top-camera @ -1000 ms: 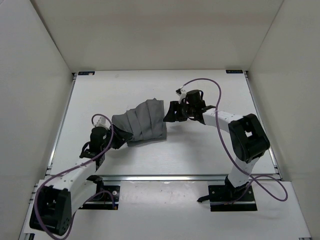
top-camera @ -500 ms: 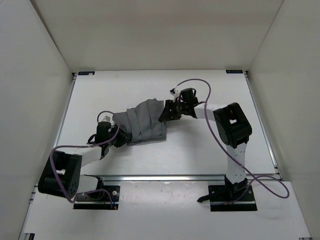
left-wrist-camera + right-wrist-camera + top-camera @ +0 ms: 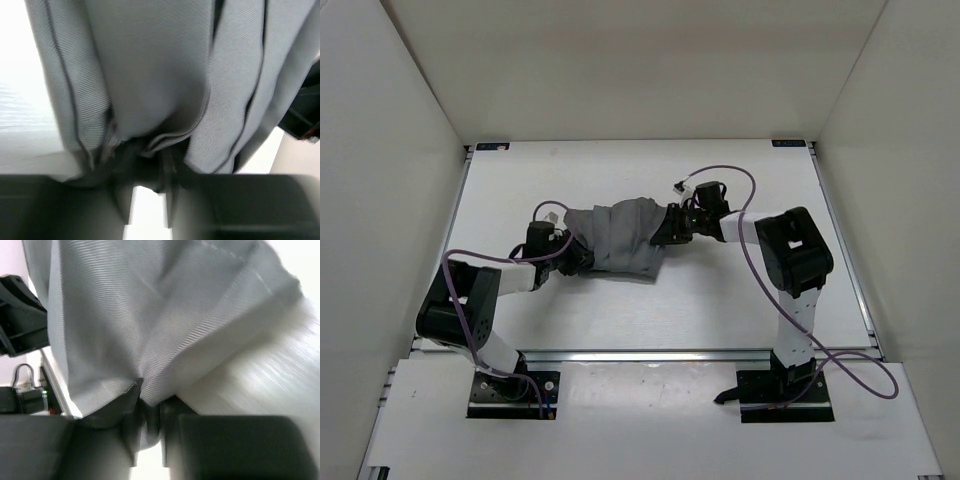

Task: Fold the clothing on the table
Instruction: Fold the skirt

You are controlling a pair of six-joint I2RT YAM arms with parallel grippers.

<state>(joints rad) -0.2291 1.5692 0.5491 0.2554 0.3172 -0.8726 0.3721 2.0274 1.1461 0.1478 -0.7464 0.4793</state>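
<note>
Closed in on the clothing (image 3: pixel 620 235) from both sides over the last second and bunched it, from a fanned, pleated spread into a narrower, rumpled heap. Nudged it a little toward 3 o'clock on the table (image 3: pixel 520 180). Clamped down in that same second, where wider apart before.

Now lying just left of the table's middle, gathered between the two tools. Pinched at its 8 o'clock edge by the left gripper (image 3: pixel 576 258). From the left wrist, seen held with a wad of pleats drawn in between the fingers (image 3: pixel 90 205). Pinched at its 3 o'clock edge by the right gripper (image 3: pixel 667 226). From the right wrist, seen nipped tight on a hemmed corner, with the rest draping up and away from the fingers (image 3: pixel 225 445).

Judged as early in the fold: grasped at two opposite edges, but not yet doubled over. No flat, squared layer to be seen, only loose ridges and a sagging lower edge toward 6 o'clock.

Left to do, by the look of it:
- carry one held edge across to the other
- lay it down even and let go
- probably smooth it or fold once more

Cannot tell from above whether any part is already tucked under.
</note>
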